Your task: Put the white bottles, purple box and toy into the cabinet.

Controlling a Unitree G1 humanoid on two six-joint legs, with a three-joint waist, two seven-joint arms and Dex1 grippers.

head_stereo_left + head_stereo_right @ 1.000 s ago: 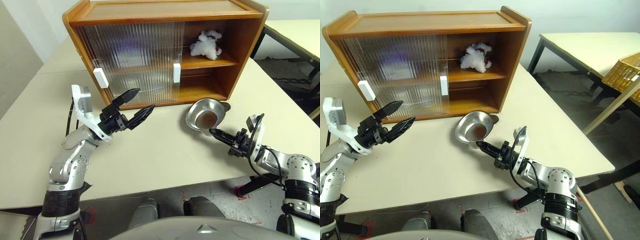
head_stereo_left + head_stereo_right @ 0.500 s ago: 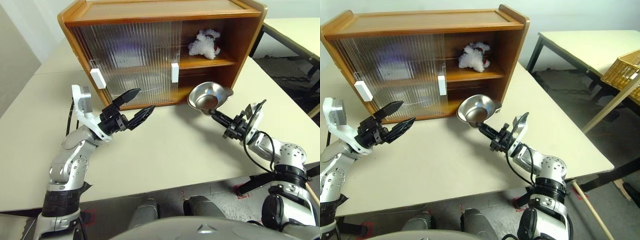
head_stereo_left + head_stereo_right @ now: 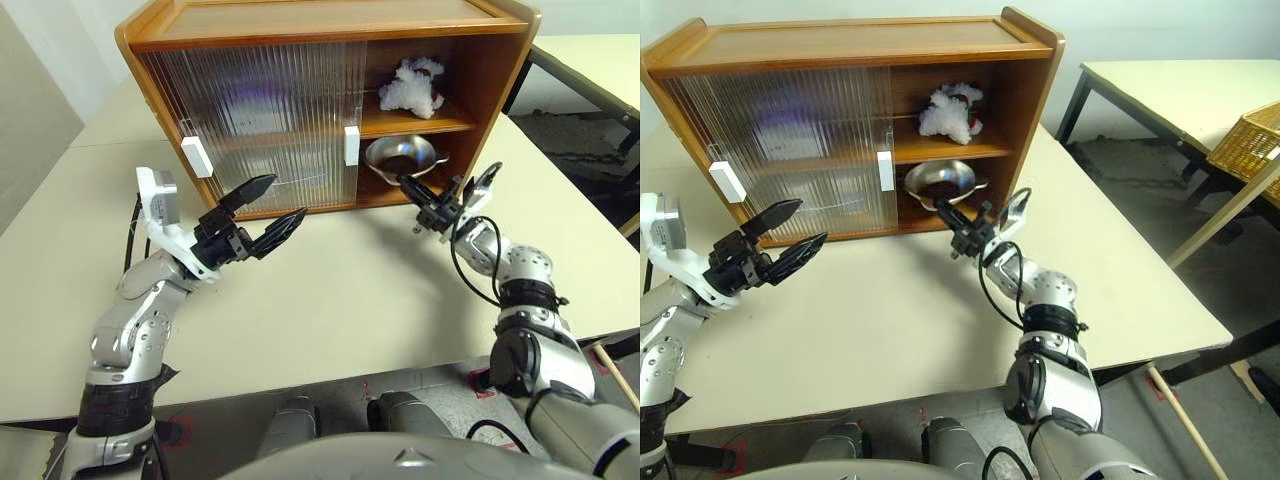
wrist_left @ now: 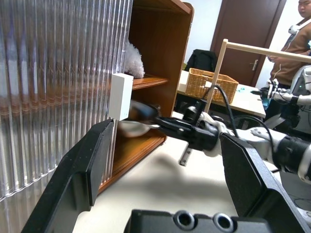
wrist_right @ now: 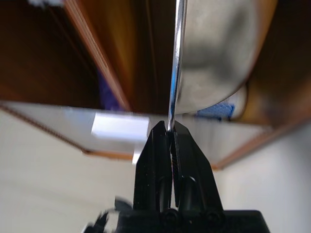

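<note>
The steel bowl (image 3: 400,157) is held by its rim between the closed fingers of the right gripper (image 3: 412,190) and is carried at the mouth of the cabinet (image 3: 300,20), in the open lower compartment beneath the inner shelf. The toy (image 3: 408,86) is seen lying on that shelf, in the open right half. The left gripper (image 3: 272,209) is held with fingers spread wide and empty, in front of the ribbed sliding doors (image 3: 260,120). The step in hand is judged to be stowing the bowl; lowering it onto the cabinet floor and releasing the rim would be called for next. Bottles and box cannot be made out with certainty behind the ribbed panels. No legible writing or brand is visible.
</note>
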